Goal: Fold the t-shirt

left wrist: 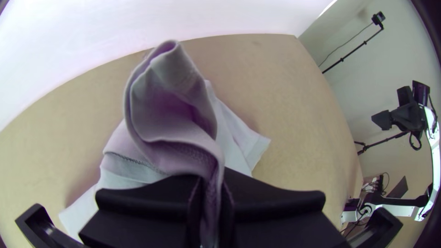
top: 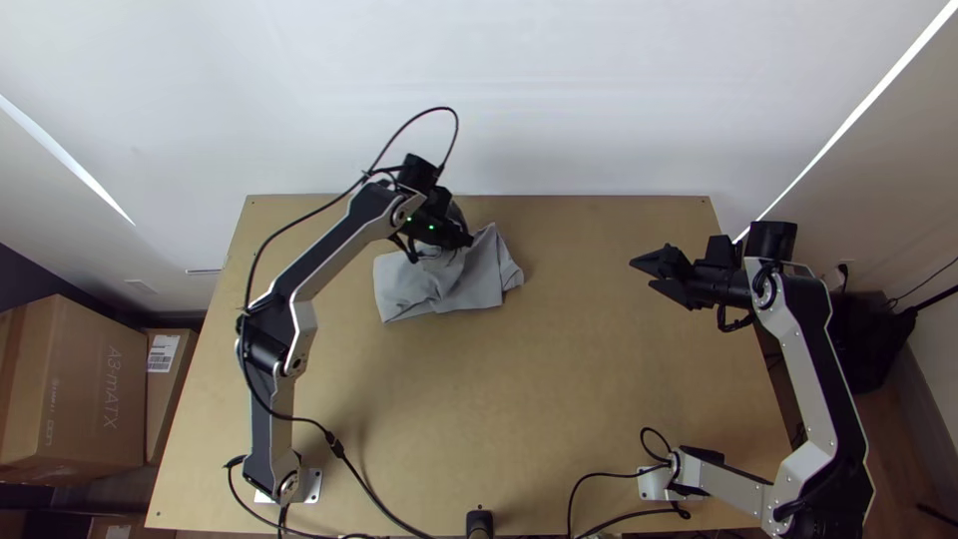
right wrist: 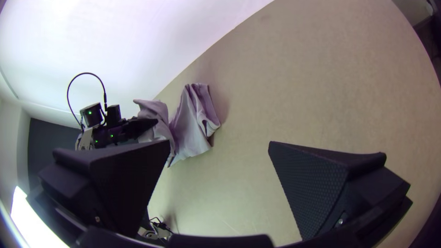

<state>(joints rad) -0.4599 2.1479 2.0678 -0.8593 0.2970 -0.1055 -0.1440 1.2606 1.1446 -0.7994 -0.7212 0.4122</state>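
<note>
Left gripper [top: 467, 241] clamped on a bunched fold of the t-shirt [top: 401, 285], left of the top view's upper middle, right gripper [top: 641, 274] parted and empty at right: best lift clear, then lower slowly so the cloth opens out

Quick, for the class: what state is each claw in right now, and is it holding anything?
Left claw: closed on a bunched part of the t-shirt.
Right claw: open, holding nothing.
</note>
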